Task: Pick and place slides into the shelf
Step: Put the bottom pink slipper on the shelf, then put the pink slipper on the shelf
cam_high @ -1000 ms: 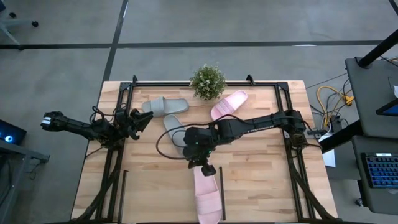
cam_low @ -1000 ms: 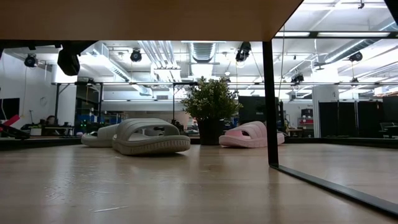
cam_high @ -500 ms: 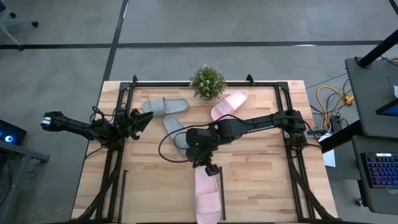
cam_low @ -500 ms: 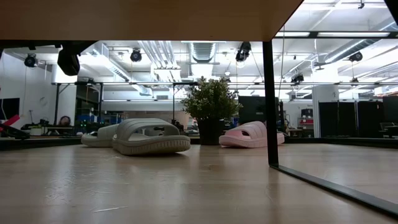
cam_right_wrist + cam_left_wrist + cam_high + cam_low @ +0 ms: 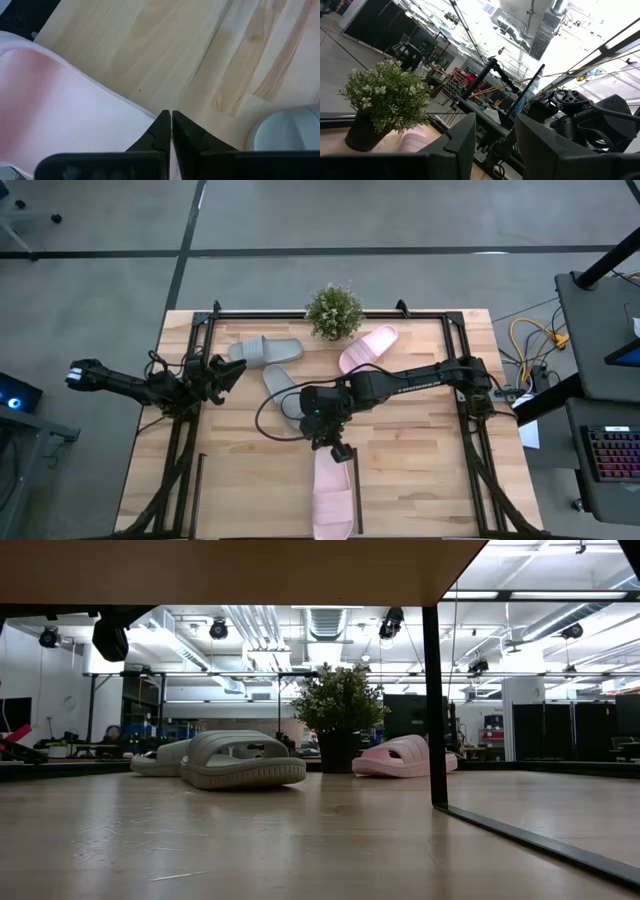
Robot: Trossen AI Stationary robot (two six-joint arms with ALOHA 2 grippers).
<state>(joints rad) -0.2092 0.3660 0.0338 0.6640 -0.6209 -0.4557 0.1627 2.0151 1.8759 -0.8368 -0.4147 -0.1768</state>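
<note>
One pink slide [image 5: 333, 498] lies lengthwise at the table's near middle, beside a thin black bar [image 5: 357, 498] of the shelf. My right gripper [image 5: 340, 453] is shut over that slide's far end [image 5: 55, 115]. Two grey-green slides [image 5: 283, 392] [image 5: 265, 349] and the second pink slide [image 5: 368, 347] lie soles down toward the far edge. My left gripper [image 5: 232, 370] waits open at the table's left, clear of all the slides, with nothing between its fingers [image 5: 462, 140]. My right gripper points slanting down with its shut fingertips [image 5: 165, 125] over the far edge of the near pink slide [image 5: 125, 107]. I cannot tell whether they touch it. The slide lies flat on the wood.
A small potted plant [image 5: 333, 311] stands at the far middle between the slides. A black upright bar [image 5: 432, 700] and a floor rail [image 5: 540, 845] of the shelf show in the low view. Black arm frames run along both sides of the table [image 5: 420, 420].
My right gripper has tipped a little at the wrist while staying over the near pink slide's far end. That slide has shifted a little to the left; the other slides lie where they were.
</note>
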